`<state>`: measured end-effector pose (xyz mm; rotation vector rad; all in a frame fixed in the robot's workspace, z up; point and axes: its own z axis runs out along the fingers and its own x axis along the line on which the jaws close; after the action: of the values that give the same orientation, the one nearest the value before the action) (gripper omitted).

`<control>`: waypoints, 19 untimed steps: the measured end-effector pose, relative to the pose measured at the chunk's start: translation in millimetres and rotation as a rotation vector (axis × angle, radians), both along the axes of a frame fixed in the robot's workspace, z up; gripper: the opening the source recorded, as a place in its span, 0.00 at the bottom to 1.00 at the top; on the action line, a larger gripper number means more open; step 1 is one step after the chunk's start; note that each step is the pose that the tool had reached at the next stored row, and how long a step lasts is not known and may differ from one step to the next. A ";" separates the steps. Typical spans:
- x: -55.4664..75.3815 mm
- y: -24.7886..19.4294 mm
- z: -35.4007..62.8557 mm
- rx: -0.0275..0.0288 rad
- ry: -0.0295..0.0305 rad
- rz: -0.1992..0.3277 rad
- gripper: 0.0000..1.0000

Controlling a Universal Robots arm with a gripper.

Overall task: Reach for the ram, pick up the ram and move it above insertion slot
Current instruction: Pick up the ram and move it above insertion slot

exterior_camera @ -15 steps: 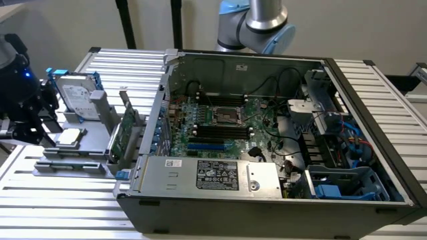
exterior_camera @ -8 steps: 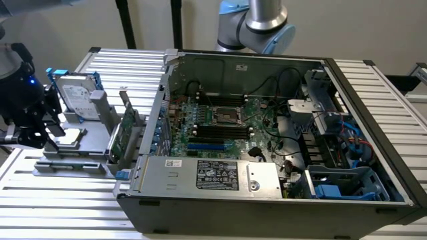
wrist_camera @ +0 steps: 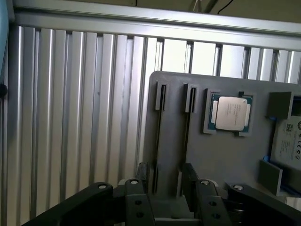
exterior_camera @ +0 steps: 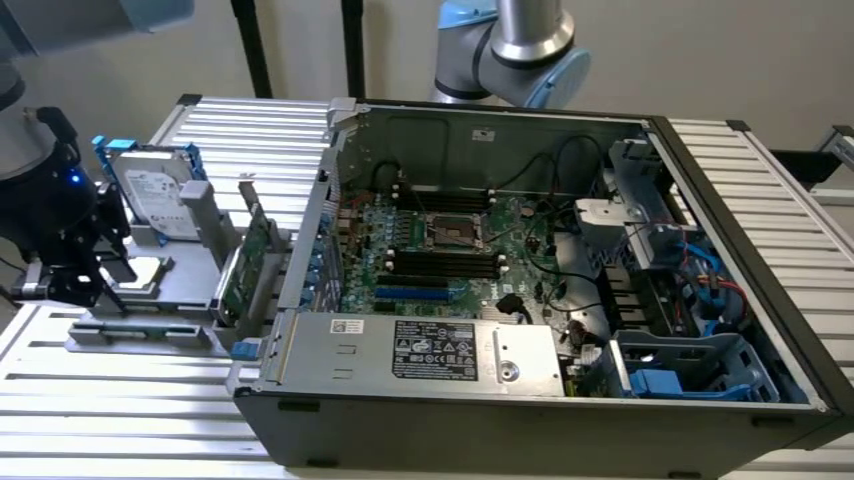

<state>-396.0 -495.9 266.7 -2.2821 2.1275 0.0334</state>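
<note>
The end effector [wrist_camera: 165, 170], fingers apart, hangs over the slots [wrist_camera: 160, 136] of the grey holder [wrist_camera: 221, 157] (a processor chip [wrist_camera: 229, 113] lies alongside).

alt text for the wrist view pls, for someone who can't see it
The end effector, fingers apart, hangs over a grey holder with two narrow slots, on a ribbed metal table. The holder also carries a square silver processor chip, with a labelled hard drive beside it.

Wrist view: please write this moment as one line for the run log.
claw: open, holds nothing | place: low over gray holder, at its two narrow slots | CPU: seated in holder
</note>
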 end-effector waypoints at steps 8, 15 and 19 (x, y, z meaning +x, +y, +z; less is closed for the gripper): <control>-0.2 0.0 -14.5 -0.0001 0.0001 0.000 0.42; -0.5 0.0 -27.3 -0.0001 0.0001 0.000 0.42; -0.7 0.0 -34.5 -0.0002 0.0002 0.000 0.42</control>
<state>-396.7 -495.9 232.2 -2.2823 2.1277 0.0335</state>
